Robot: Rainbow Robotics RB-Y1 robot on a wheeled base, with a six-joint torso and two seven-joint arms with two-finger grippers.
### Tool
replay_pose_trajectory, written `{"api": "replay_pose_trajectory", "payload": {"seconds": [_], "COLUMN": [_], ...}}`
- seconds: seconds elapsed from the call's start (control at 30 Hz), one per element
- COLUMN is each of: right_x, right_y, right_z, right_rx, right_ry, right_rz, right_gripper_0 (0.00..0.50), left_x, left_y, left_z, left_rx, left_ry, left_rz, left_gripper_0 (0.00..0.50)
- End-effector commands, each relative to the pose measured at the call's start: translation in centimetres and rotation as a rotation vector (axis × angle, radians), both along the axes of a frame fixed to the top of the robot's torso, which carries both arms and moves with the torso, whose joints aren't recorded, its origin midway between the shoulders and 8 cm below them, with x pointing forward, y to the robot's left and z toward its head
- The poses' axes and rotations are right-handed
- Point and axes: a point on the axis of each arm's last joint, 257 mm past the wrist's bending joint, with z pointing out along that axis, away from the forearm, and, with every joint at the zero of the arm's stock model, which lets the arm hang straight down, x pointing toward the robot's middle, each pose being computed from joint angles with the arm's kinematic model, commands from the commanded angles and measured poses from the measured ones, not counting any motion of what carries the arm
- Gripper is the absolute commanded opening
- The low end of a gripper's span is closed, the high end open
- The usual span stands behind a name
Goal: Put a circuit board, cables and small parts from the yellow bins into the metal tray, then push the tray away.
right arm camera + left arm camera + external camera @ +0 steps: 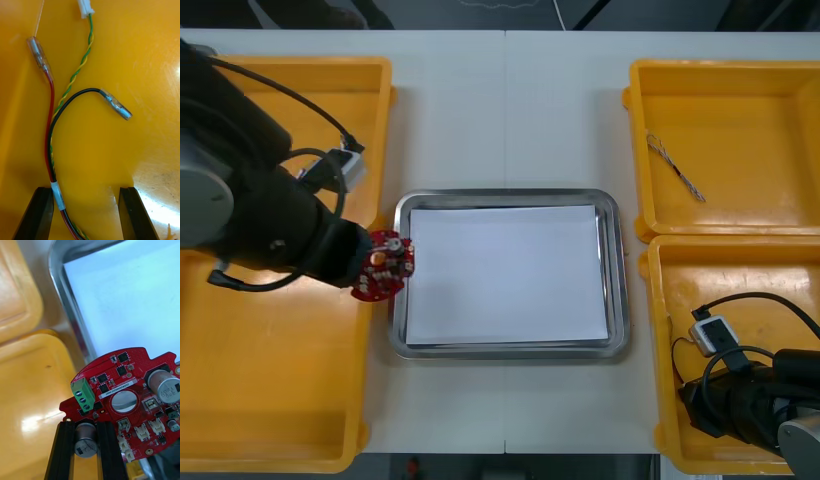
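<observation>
Red against the yellow, the circuit board [382, 266] hangs in the left pincer [85, 450], whose fingers are clamped on a grey cylindrical component [85, 437] at the board's edge. The board sits over the gap between the left-hand yellow bins [280, 400] and the metal tray [617, 270], overlapping the tray's left rim. To do this step well, the arm probably needs to carry the board further over the white lining [505, 270], clear of the raised rim. It should then lower the board flat before letting go, since a grip on one component could let it swing or tip. The right pincer [85, 213] sits low in the near right bin [740, 270] with fingers spread, a cable bundle [56, 150] of red, black and green-yellow wires running between them. The pale bench [510, 100] looks smooth and matte; the room beyond its far edge is dark.
</observation>
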Motion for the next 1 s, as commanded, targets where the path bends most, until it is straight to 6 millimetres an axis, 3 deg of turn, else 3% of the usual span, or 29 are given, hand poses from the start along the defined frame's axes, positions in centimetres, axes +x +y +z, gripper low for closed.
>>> {"api": "replay_pose_trajectory", "payload": {"seconds": [0.03,0.2,0.23,0.27,0.3,0.33,0.6,0.73,1.0], "right_x": [-1.6,-1.8,-1.9,-2.0,-2.0,-2.0,-1.6,-0.7,1.2], "right_y": [1.0,1.1,1.1,1.1,1.2,1.2,1.6,1.1,-1.3], "right_z": [-1.2,-1.3,-1.4,-1.4,-1.4,-1.4,-1.2,0.2,5.5], "right_rx": [0.033,0.035,0.035,0.037,0.044,0.045,0.065,0.06,-0.009], "right_ry": [0.034,0.04,0.041,0.042,0.042,0.04,0.017,-0.014,-0.052], "right_rz": [-0.011,-0.009,-0.008,-0.01,-0.016,-0.016,-0.019,-0.025,-0.047], "right_gripper_0": [0.5,0.5,0.475,0.296,0.027,0.0,0.0,0.0,0.0], "left_x": [0.8,1.6,1.8,1.9,2.1,2.1,2.9,2.9,3.5], "left_y": [-3.4,-6.0,-6.6,-7.1,-7.4,-7.6,-8.5,-8.2,-7.7], "left_z": [0.7,-1.0,-1.5,-2.1,-2.7,-3.0,-6.6,-8.0,-10.1], "left_rx": [-0.007,0.018,0.017,0.022,0.027,0.03,0.063,0.073,0.102], "left_ry": [-0.014,-0.019,-0.023,-0.023,-0.022,-0.02,-0.027,0.002,-0.004], "left_rz": [-0.01,-0.035,-0.04,-0.043,-0.044,-0.049,-0.061,-0.051,-0.029], "left_gripper_0": [0.0,0.001,0.001,0.0,0.002,0.002,0.001,0.0,0.0]}}
